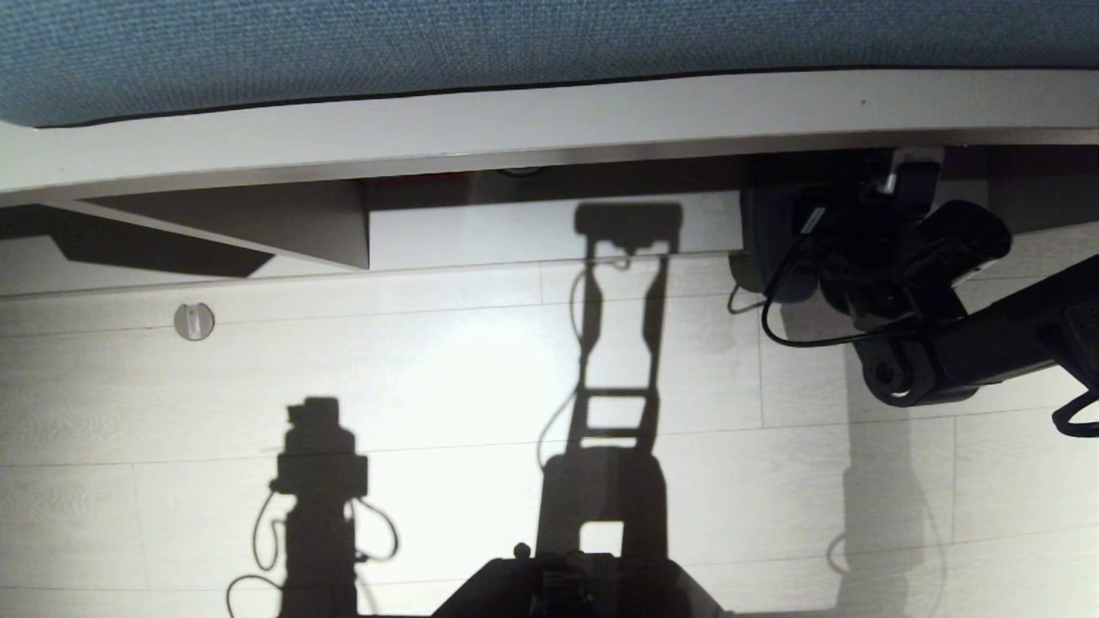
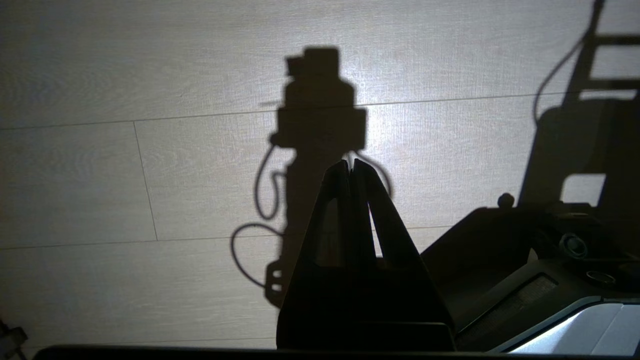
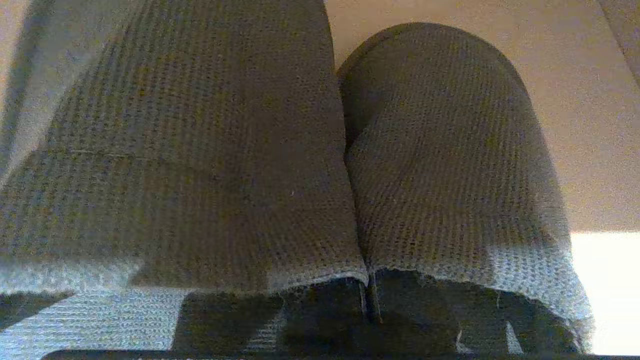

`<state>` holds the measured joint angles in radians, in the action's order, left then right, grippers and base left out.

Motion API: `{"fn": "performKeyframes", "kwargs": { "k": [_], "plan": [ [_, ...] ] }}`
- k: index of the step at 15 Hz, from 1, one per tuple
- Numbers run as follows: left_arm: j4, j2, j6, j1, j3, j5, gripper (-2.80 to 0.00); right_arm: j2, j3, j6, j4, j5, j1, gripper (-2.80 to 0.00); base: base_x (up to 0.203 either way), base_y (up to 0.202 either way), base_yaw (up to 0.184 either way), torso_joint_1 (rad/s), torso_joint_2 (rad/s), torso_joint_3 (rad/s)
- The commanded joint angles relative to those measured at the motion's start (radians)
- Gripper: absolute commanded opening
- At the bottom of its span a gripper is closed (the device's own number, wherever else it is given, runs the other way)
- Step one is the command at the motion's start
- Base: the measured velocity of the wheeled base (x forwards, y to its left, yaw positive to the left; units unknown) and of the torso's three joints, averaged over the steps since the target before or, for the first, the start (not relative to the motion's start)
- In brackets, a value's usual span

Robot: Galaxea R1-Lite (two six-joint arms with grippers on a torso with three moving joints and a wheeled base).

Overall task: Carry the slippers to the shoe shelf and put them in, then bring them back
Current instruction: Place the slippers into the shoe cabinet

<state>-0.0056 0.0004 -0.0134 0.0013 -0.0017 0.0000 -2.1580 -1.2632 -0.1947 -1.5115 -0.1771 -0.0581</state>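
The slippers (image 3: pixel 440 150) fill the right wrist view side by side, toes pointing away, grey-blue knit with paler rims. My right gripper (image 3: pixel 369 300) is shut on their two inner rims, pinching them together. In the head view the slippers (image 1: pixel 764 245) show as a dark shape at the right end of the shoe shelf (image 1: pixel 481 236), at its front edge, with my right arm (image 1: pixel 944 343) reaching in to them from the right. The shelf is a low pale-wood opening with a slanted support (image 1: pixel 258 227). My left gripper (image 2: pixel 352 162) hangs shut and holds nothing above the floor.
A blue cushion (image 1: pixel 515 43) tops the bench above the shelf. A round metal fitting (image 1: pixel 194 321) sits in the pale plank floor at the left. A black cable (image 1: pixel 777 326) loops below the right wrist. My base (image 1: pixel 567 588) shows at the near edge.
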Motion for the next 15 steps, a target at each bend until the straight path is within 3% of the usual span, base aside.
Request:
{"fn": "performKeyframes", "kwargs": {
  "k": [1,6,7,15],
  "plan": [
    [-0.001,0.0,0.0,0.001,0.0,0.0,-2.8,-0.008,-0.004,-0.002,-0.007,-0.001,0.0,-2.8,0.0,0.0,0.0,0.0,0.0,0.0],
    [-0.001,0.0,0.0,0.0,0.0,0.0,-2.8,0.006,-0.002,-0.003,-0.003,-0.002,0.0,-2.8,0.0,0.0,0.0,0.0,0.0,0.0],
    [-0.001,0.001,0.0,0.0,0.0,0.0,-2.8,0.01,-0.002,-0.003,-0.003,-0.01,0.0,0.0,0.0,0.0,0.0,0.0,0.0,0.0],
    [-0.001,0.0,0.001,0.0,0.0,0.0,-2.8,0.025,0.007,0.003,0.002,-0.012,0.0,0.0,0.0,0.0,0.0,0.0,0.0,0.0]
  ]
}}
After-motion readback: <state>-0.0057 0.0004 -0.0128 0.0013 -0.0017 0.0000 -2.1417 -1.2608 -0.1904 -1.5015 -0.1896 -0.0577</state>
